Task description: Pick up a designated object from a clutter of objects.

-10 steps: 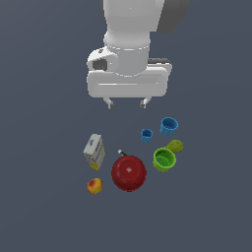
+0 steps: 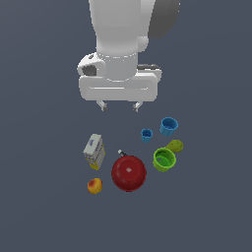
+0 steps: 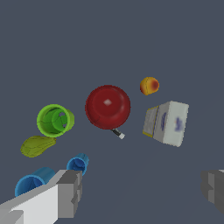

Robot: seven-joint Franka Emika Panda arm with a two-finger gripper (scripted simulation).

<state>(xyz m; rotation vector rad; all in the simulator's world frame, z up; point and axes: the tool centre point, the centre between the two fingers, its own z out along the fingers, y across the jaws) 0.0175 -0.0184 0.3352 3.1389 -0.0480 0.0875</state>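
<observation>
The yellow-green pear-like fruit (image 2: pixel 174 145) lies beside the green cup (image 2: pixel 164 159), towards the exterior view's right; it also shows in the wrist view (image 3: pixel 37 145). The rest of the clutter lies around it: red bowl (image 2: pixel 128 173), two blue cups (image 2: pixel 168 126) (image 2: pixel 146 135), grey-yellow box (image 2: pixel 94 151) and orange-red fruit (image 2: pixel 94 185). My gripper (image 2: pixel 119 105) hangs open and empty above the clutter, well clear of every item. In the wrist view its fingers (image 3: pixel 70 192) stand wide apart.
A small black-and-white stick (image 2: pixel 120 153) lies at the red bowl's rim. The items rest on a plain dark grey floor (image 2: pixel 39 206). In the wrist view the green cup (image 3: pixel 54 120), red bowl (image 3: pixel 107 106) and box (image 3: pixel 167 123) are spread out below.
The arm has shifted slightly; the gripper stays open and empty above the clutter. None of the objects has moved.
</observation>
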